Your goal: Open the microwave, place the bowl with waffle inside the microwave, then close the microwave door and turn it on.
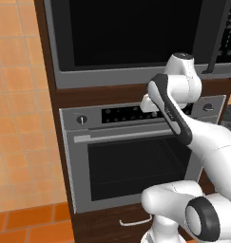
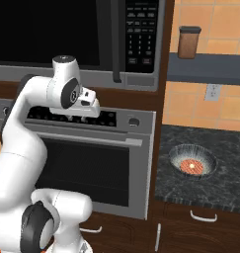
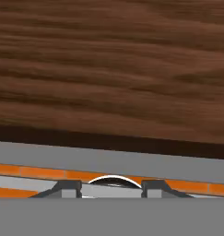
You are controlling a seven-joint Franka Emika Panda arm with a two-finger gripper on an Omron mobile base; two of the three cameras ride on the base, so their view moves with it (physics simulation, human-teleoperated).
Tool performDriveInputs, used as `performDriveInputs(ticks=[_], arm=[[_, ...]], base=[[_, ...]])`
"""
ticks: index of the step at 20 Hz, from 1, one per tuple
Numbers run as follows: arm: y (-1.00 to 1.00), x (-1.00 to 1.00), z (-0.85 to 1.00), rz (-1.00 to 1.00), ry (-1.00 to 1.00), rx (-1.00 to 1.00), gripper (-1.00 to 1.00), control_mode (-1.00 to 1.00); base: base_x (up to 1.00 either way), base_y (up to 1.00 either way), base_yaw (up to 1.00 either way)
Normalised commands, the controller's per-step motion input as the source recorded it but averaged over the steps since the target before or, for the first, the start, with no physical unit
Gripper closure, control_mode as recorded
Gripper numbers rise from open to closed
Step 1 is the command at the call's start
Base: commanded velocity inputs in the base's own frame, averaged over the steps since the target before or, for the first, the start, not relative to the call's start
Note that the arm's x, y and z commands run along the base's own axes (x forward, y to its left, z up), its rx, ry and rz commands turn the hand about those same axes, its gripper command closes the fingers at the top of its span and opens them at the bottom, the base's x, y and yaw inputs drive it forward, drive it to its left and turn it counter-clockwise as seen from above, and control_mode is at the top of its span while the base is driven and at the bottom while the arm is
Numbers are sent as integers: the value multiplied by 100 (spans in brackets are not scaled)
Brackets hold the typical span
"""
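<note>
The microwave [image 1: 136, 42] fills the top of the cabinet column, and its door [image 2: 47, 34] of black glass is closed. The dark vertical handle [image 2: 116, 49] runs beside the black keypad strip [image 2: 141, 34]. On the dark stone counter to the right sits the bowl [image 2: 193, 163] with the round waffle [image 2: 192, 166] inside. My gripper [image 2: 76, 117] hovers in front of the silver oven's control panel, below the microwave and left of its handle. In the hand view the fingertips [image 3: 67, 186] stand wide apart with nothing between them, facing brown wood.
The silver oven [image 1: 131, 161] with knobs and a bar handle sits under the microwave. A brown jar [image 2: 188, 42] stands on a shelf above the counter [image 2: 230, 148]. Drawers with white handles [image 2: 203, 216] lie below. Orange tiled wall lies to the left.
</note>
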Motion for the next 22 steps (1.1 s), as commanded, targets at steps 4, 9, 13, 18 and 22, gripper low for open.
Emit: performDriveInputs(ticks=[4,9,13,18,22], arm=[[-37,-47,13,-1,-32,2,-100,-100],[-64,-38,40,0,-94,4,-100,-100],[-65,23,76,0,-72,0,-100,-100],[-61,44,69,-8,-18,1,-100,-100],[-51,41,29,-14,2,1,-100,-100]], base=[[0,0,0],[0,0,0],[0,0,0],[0,0,0],[0,0,0]])
